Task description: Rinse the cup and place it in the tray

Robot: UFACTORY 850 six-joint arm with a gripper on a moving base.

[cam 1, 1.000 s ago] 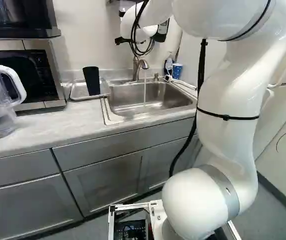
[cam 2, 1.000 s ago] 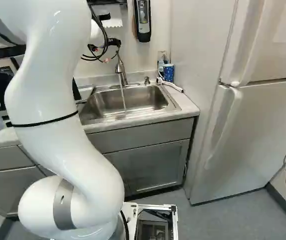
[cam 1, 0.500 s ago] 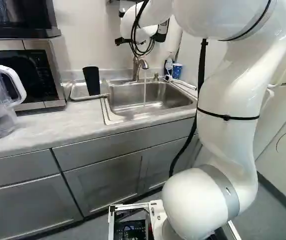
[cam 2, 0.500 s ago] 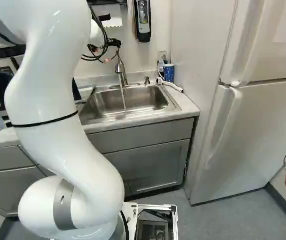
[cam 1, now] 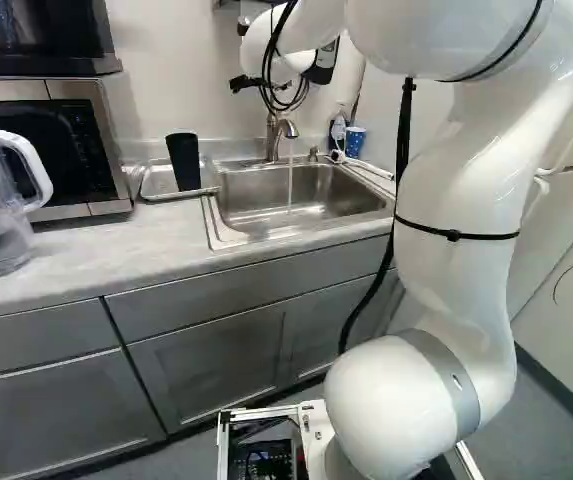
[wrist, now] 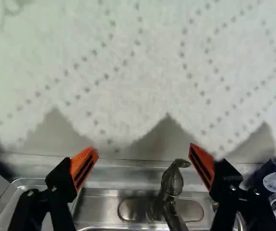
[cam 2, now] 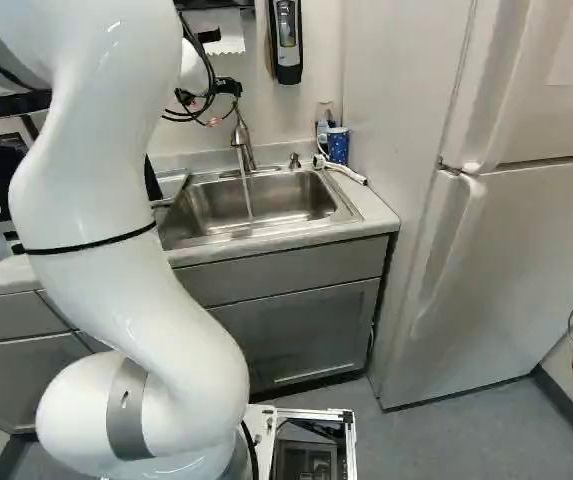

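The sink (cam 1: 248, 208) is catching water (cam 1: 290, 185); the tray (cam 1: 156, 183), left base view's upper left, is holding the cup (cam 1: 184, 163). Released jaws are hovering near the tap (wrist: 171, 186); closing it is likely needing gentle, centred handle (wrist: 180, 163) contact.

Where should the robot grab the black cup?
I'd grip the black cup around its middle, coming from the counter's front edge. It stands tall in the tray, so opposite sides look easy to pinch, while the wall is behind it.
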